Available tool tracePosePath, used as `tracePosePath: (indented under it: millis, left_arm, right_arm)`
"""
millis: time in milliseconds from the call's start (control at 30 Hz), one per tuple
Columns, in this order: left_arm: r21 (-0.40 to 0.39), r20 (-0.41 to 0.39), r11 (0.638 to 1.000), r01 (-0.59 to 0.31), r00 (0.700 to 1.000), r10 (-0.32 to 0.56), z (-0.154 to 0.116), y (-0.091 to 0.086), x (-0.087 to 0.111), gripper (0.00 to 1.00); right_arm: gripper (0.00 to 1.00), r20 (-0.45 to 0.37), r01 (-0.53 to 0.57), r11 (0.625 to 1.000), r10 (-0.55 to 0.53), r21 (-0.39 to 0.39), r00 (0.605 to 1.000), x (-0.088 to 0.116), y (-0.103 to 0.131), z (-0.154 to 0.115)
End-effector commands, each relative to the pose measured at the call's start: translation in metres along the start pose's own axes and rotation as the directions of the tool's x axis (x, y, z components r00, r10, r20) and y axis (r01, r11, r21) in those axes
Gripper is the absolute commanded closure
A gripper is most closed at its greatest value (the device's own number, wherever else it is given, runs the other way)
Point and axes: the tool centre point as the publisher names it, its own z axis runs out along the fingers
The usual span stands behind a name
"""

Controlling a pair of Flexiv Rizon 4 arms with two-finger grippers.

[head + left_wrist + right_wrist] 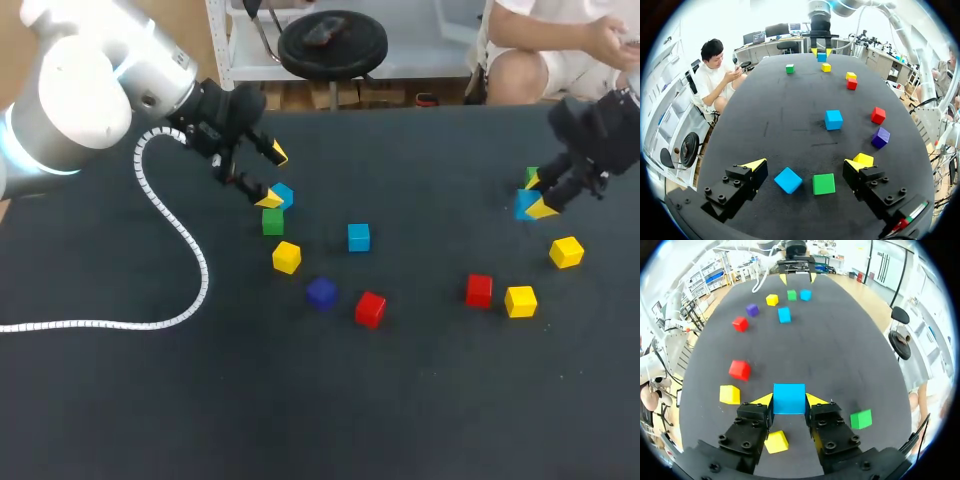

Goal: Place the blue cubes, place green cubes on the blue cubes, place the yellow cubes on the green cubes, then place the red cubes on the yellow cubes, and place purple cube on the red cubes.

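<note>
My right gripper (538, 195) is shut on a blue cube (789, 398) at the table's far right; whether the cube touches the cloth I cannot tell. Just beside it lie a green cube (861, 418) and a yellow cube (776, 441). At the far left my left gripper (272, 175) stands open and holds nothing. A second blue cube (788, 180) and a green cube (824, 183) lie on the table between its fingers, touching neither. A third blue cube (359, 237), a purple cube (321, 292) and a red cube (370, 308) sit near the middle.
A yellow cube (286, 257) lies below the left green cube. Toward the right are a red cube (479, 290) and two yellow cubes (520, 300) (566, 251). A white coiled cable (190, 250) from my left arm trails over the table's left part.
</note>
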Motion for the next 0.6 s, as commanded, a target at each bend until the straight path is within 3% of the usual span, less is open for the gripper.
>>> tracePosePath:
  millis: [33,400,600]
  left_arm:
    - [0.002,0.0,1.0,-0.001,1.0,0.001,0.0,0.001,0.001,0.0]
    - [0.002,0.0,1.0,-0.001,1.0,0.001,0.0,0.001,0.001,0.0]
    - [0.002,0.0,1.0,-0.001,1.0,0.001,0.0,0.001,0.001,0.0]
  right_arm:
    - [1.0,0.015,0.026,0.999,-0.026,0.031,1.0,-0.012,0.016,-0.007]
    - [1.0,0.048,0.086,0.996,-0.086,0.005,0.995,-0.039,0.036,-0.003]
    - [1.0,0.048,0.086,0.996,-0.086,0.005,0.995,-0.039,0.036,-0.003]
